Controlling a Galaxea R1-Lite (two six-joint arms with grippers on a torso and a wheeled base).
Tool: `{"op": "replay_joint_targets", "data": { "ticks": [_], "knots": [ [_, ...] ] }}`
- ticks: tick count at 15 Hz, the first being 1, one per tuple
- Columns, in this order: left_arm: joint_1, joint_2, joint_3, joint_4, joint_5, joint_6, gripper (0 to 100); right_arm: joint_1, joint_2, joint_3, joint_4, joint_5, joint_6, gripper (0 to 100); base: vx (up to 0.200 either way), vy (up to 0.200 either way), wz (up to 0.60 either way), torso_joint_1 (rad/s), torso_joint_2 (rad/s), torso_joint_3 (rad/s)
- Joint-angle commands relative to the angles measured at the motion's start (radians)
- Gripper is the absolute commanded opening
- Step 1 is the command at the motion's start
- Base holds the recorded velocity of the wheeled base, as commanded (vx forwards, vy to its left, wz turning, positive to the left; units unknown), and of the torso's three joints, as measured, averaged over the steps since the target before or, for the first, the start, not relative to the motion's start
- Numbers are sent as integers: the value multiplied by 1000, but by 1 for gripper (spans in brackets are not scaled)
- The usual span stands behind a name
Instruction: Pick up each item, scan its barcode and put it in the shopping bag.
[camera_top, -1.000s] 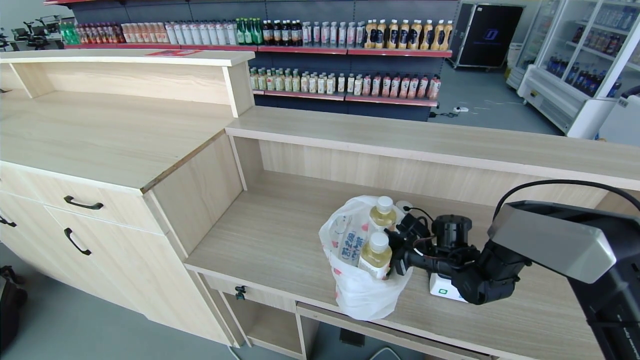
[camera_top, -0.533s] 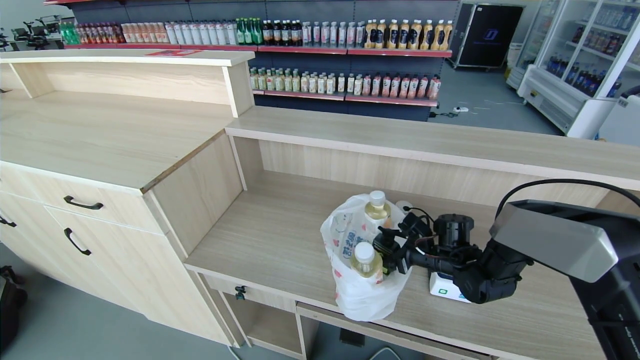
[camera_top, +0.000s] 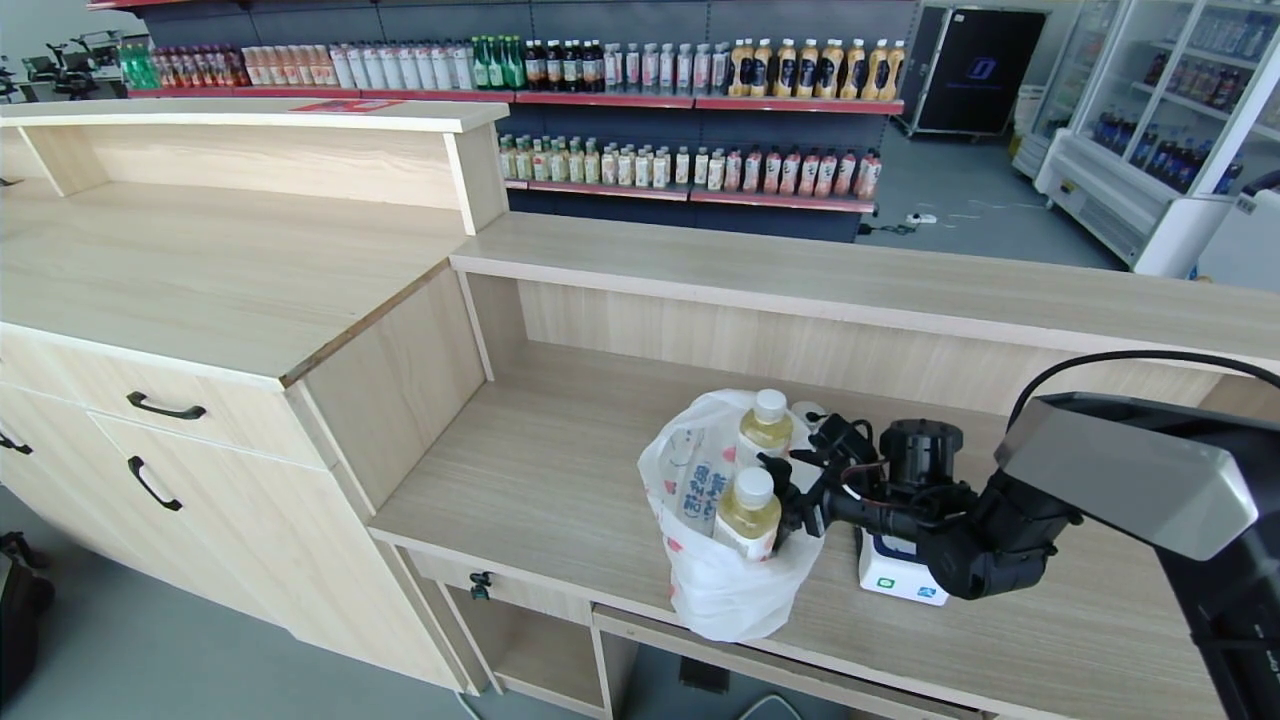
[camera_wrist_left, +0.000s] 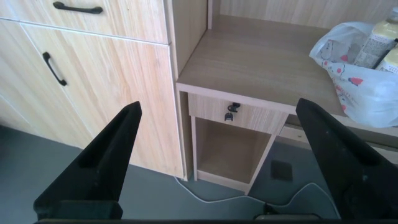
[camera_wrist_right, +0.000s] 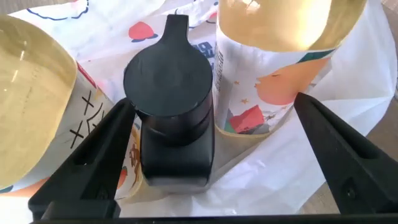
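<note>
Gaping right fingers (camera_wrist_right: 354, 180) at shopping bag (camera_top: 720, 590)

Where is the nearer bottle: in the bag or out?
In. The bottle stands with its lower half inside the bag, cap above the rim; the right gripper is open beside it.

Blue characters on bottle label (camera_top: 706, 490), too small to read
</note>
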Motion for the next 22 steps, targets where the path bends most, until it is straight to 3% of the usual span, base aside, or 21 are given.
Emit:
{"op": "replay_joint_targets", "data": {
  "ticks": [1,7,12,17,18,19,20,21,22],
  "knots": [
    [0,0,0,0,0,0,100,-6,-15,0,0,2,1,100,0,0,0,0,0,0],
    [0,0,0,0,0,0,100,-11,-120,7,11,37,42,100,0,0,0,0,0,0],
    [0,0,0,0,0,1,100,-52,-473,69,219,28,36,100,0,0,0,0,0,0],
    [0,0,0,0,0,0,100,-243,-834,336,224,25,-22,100,0,0,0,0,0,0],
    [0,0,0,0,0,1,100,-364,-901,409,238,9,-120,100,0,0,0,0,0,0],
    [0,0,0,0,0,0,100,-410,-958,445,281,-60,-166,100,0,0,0,0,0,0],
    [0,0,0,0,0,0,100,-416,-1024,466,322,-198,-217,100,0,0,-600,7,2,-2],
    [0,0,0,0,0,0,100,-417,-1096,478,351,-313,-192,100,0,0,-600,-2,-7,7],
    [0,0,0,0,0,0,100,-411,-1168,480,404,-354,-105,100,0,0,-600,-105,159,100]
  ]
}}
